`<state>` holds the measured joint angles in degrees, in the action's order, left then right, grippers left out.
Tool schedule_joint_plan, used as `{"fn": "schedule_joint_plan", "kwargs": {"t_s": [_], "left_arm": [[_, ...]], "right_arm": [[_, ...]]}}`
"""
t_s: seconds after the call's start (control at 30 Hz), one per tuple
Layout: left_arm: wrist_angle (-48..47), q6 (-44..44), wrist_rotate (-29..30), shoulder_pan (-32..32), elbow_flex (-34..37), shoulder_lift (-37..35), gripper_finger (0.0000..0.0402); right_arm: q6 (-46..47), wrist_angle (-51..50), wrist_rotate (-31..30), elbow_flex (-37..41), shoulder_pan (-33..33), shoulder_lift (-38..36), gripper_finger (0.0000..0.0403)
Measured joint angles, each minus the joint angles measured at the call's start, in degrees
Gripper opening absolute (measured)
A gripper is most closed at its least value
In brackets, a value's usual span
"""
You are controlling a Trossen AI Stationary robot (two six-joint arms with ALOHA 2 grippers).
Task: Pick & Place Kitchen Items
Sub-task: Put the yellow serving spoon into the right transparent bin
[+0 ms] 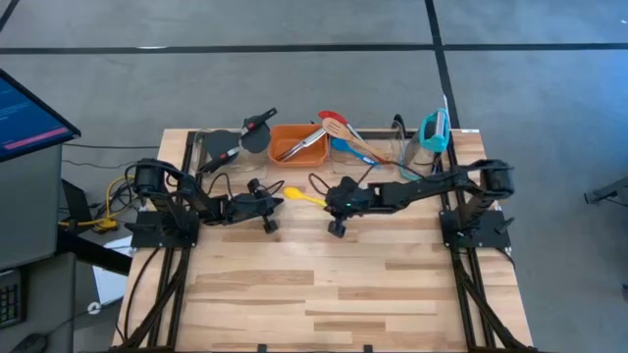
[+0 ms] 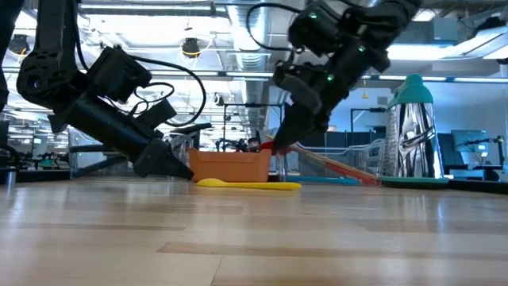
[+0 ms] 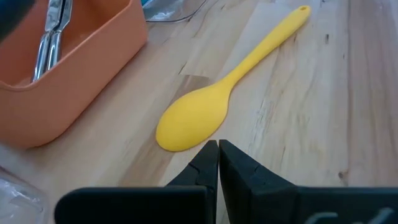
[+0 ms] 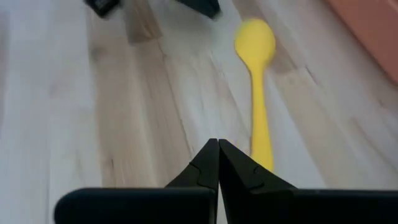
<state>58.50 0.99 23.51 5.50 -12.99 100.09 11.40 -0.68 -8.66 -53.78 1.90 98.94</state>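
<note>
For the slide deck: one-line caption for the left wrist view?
Left pincer, shut and empty, at the bowl end of the yellow spoon lying flat on the wooden table beside the orange bin.

We see a yellow spoon (image 1: 304,197) lying flat on the table, its rounded bowl pointing toward the left arm and its slim handle, with a small hole at the end, toward the right arm. Metal tongs (image 1: 299,147) rest inside the orange bin. A red spoon (image 1: 332,118) and a wooden fork (image 1: 351,138) lie slanted just beside that bin, with black spatulas (image 1: 245,137) on its other side.
</note>
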Motion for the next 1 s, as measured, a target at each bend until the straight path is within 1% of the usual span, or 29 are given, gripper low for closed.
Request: {"fn": "schedule_joint_plan", "kwargs": {"t_s": [0.13, 0.23, 0.27, 0.4, 0.43, 0.53, 0.83, 1.0], "left_arm": [[0.53, 0.0, 0.0, -0.02, 0.0, 0.01, 0.0003], [0.63, 0.15, 0.0, 0.0, 0.0, 0.0, 0.0003], [0.63, 0.49, 0.0, 0.0, 0.0, 0.0, 0.0003], [0.83, 3.35, 0.02, 0.01, 0.0, 0.0, 0.0003], [0.86, 3.48, 0.08, 0.02, 0.0, 0.0, 0.0003], [0.92, 3.54, 0.62, 0.02, 0.0, 0.02, 0.0003], [1.22, 3.69, 0.74, 0.32, -0.02, 0.01, 0.0003], [1.29, 3.69, 0.87, 2.1, -0.04, 0.02, 0.0003]], "right_arm": [[-4.39, 4.6, -0.11, 4.76, 0.26, -1.62, 0.0], [-9.86, 8.72, 0.03, 7.81, 0.46, -1.36, 0.0], [-10.96, 10.53, 0.92, 9.14, 0.98, -1.42, 0.0], [-11.25, 20.07, 10.5, 14.24, 4.84, -0.81, 0.0], [-11.31, 22.29, 11.45, 15.37, 5.74, -0.81, 0.0], [-10.03, 26.93, 11.72, 17.27, 7.49, -0.83, 0.0], [-10.15, 28.03, 11.19, 17.94, 8.8, -0.86, 0.0], [-13.55, 27.93, 11.24, 17.94, 9.51, -0.88, 0.0]]}}
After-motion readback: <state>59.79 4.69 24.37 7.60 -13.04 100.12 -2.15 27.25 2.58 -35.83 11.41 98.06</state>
